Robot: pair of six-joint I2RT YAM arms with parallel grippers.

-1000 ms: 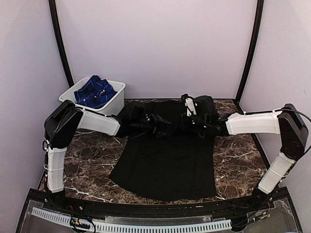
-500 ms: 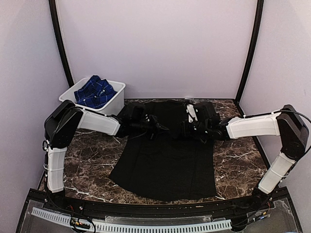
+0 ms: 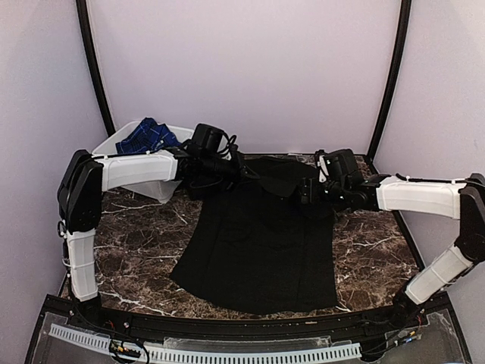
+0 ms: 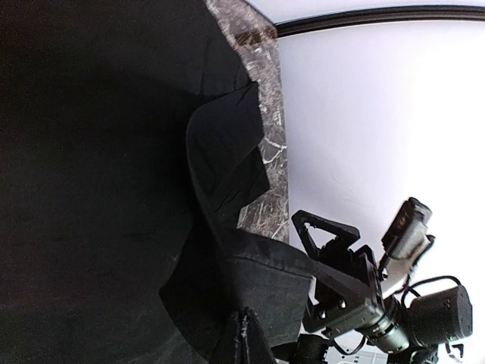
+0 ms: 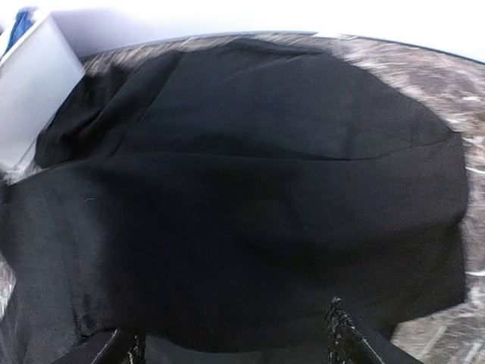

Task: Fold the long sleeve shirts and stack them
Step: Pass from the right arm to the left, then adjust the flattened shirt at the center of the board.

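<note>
The black shirt [image 3: 258,250] lies spread on the marble table [image 3: 136,235], to the right of the white tub [image 3: 173,130] and nearer the arm bases than the tub, with its hem towards the bases. The dark blue checked shirt [image 3: 148,137] sits crumpled inside the tub and shows above its rim. The left arm reaches across the front of the tub, and the left gripper [image 3: 244,173] is just to the tub's right, over the far end of the black shirt. In the left wrist view its fingers are pressed together with a ridge of black cloth gathered at their tips, so it pinches the black shirt there (the cloth by that grip stands up in a fold rather than lying flat). The right gripper [image 3: 297,193] is farther to the right of the tub, beyond the left gripper, well above the same far part of the shirt. The right wrist view shows its fingers [image 5: 345,337] spread wide at either side of the frame, with black cloth filling the view ahead of them and a corner of the tub at the upper left; that view is blurred, and I cannot tell whether the fingertips touch the cloth
</note>
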